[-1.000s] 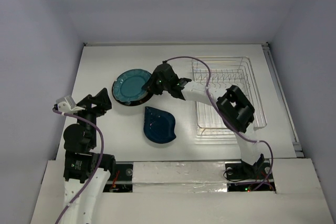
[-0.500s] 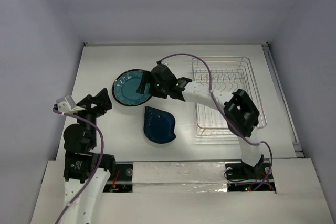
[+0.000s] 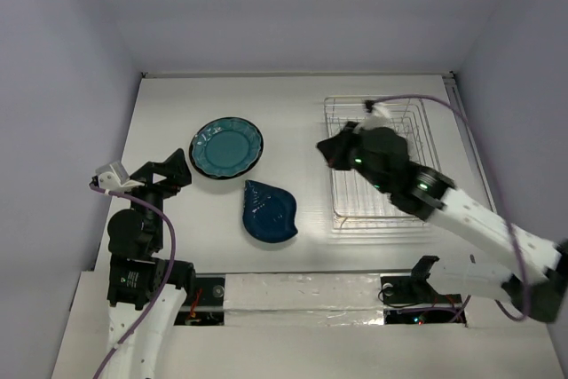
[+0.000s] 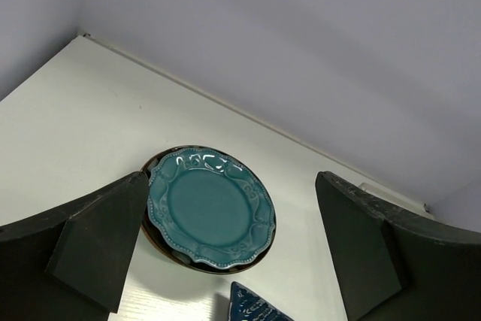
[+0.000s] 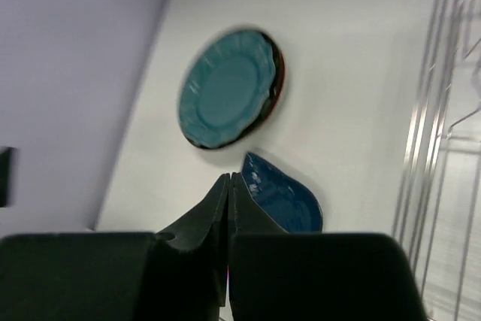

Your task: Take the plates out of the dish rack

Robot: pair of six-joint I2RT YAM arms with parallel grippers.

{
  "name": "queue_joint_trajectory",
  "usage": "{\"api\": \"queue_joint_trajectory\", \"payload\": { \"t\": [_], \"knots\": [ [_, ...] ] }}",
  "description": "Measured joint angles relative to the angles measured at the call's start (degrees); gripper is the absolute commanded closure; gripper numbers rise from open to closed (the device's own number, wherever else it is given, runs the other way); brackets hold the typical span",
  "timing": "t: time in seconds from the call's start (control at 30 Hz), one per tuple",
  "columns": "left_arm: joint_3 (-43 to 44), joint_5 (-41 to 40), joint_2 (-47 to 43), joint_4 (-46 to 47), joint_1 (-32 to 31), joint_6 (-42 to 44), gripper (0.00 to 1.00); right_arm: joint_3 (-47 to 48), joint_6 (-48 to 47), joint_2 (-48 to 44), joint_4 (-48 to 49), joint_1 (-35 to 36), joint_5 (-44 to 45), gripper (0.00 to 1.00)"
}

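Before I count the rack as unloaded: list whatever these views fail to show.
- Top view: the right arm covers the middle of the dish rack; any plate beneath it is hidden.
- Left wrist view: the teal plate covers the dark-rimmed plate; more under it cannot be told. The blue leaf plate is cut by the bottom edge.
- Right wrist view: blurred; the dish rack runs off the right edge.

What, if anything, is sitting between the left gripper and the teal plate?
Nothing visible. The left gripper, jaws open, faces the teal plate across bare table. The blue leaf-shaped plate lies off to the side, nearer the arms.
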Motion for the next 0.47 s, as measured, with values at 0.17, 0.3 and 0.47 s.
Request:
{"api": "queue_joint_trajectory", "payload": {
  "t": [0.17,0.3,0.47],
  "knots": [
    [0.0,0.0,0.0,-0.3,0.4,0.0,0.07,-5.8,-2.3,-28.0,-0.2,0.0,8.1,0.76],
    [0.0,0.0,0.0,-0.3,0.6,0.0,0.07,-8.0,-3.6,-45.2,-0.2,0.0,14.2,0.18],
    [1.2,0.0,1.9,-0.6,0.6,0.1,0.06,-12.5,-4.2,-48.6,-2.0,0.0,18.0,0.08]
  ]
}}
